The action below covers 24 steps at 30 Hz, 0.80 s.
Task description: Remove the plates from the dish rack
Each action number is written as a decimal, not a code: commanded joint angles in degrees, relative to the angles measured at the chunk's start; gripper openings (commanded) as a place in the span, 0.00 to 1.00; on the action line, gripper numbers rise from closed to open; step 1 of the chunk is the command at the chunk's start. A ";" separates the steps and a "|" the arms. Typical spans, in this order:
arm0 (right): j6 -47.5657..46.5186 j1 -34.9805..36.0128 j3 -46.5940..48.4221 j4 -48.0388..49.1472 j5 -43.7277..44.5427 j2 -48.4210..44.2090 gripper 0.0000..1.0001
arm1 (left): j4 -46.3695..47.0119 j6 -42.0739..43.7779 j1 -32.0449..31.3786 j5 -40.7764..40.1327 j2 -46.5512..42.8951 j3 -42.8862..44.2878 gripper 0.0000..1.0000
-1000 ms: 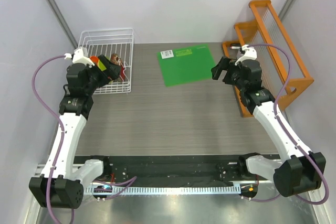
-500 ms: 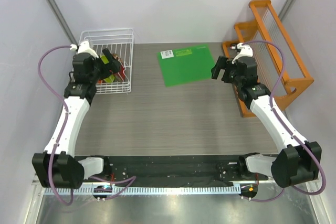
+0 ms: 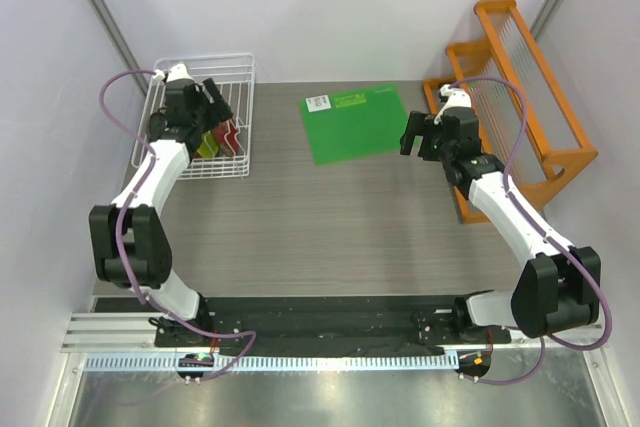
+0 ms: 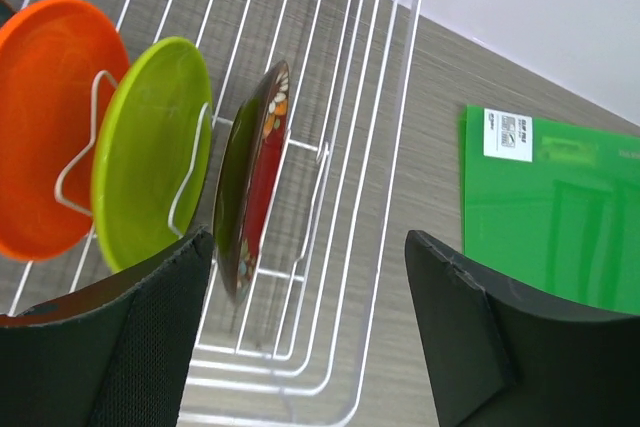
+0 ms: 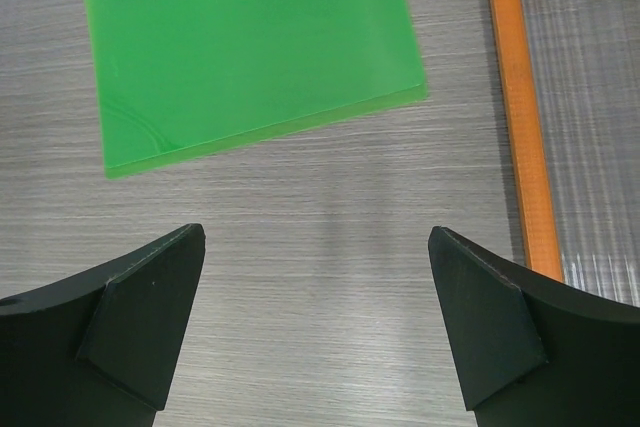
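The white wire dish rack point(image 3: 200, 69) stands at the far left of the table. In the left wrist view three plates stand on edge between its tines point(image 4: 385, 97): orange point(image 4: 50, 127), lime green point(image 4: 150, 147) and red with a floral pattern point(image 4: 258, 172). The dark grey-blue plate does not show clearly. My left gripper point(image 3: 214, 99) is open and empty above the rack, with the red plate just ahead of its left finger point(image 4: 150, 337). My right gripper point(image 3: 414, 133) is open and empty over bare table, far from the rack.
A flat green mat point(image 3: 354, 123) with a white label lies at the far middle; it also shows in the right wrist view point(image 5: 250, 47). An orange wooden rack with clear slats point(image 3: 520, 87) stands at the right edge. Grey walls close in the left and back.
My left arm has swung farther back and down, bringing the gripper over the rack's middle. My right gripper has moved slightly down. Both stay open.
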 commanded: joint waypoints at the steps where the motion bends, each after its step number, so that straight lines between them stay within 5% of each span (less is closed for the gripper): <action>1: -1.67 -0.13 2.43 0.96 1.13 0.17 1.00 | 5.41 -1.04 -0.04 -1.22 4.57 4.35 0.77; 13: -1.76 -0.57 3.13 0.87 1.48 2.27 0.99 | 6.56 1.25 -0.66 -8.25 9.85 3.21 0.59; 22: -1.59 -0.74 3.75 0.00 1.66 2.98 0.99 | 5.94 3.71 -2.68 -14.14 11.78 1.98 0.57; 24: -1.59 -0.83 3.66 -0.09 1.83 2.98 0.99 | 6.03 3.62 -2.86 -14.23 13.10 2.33 0.46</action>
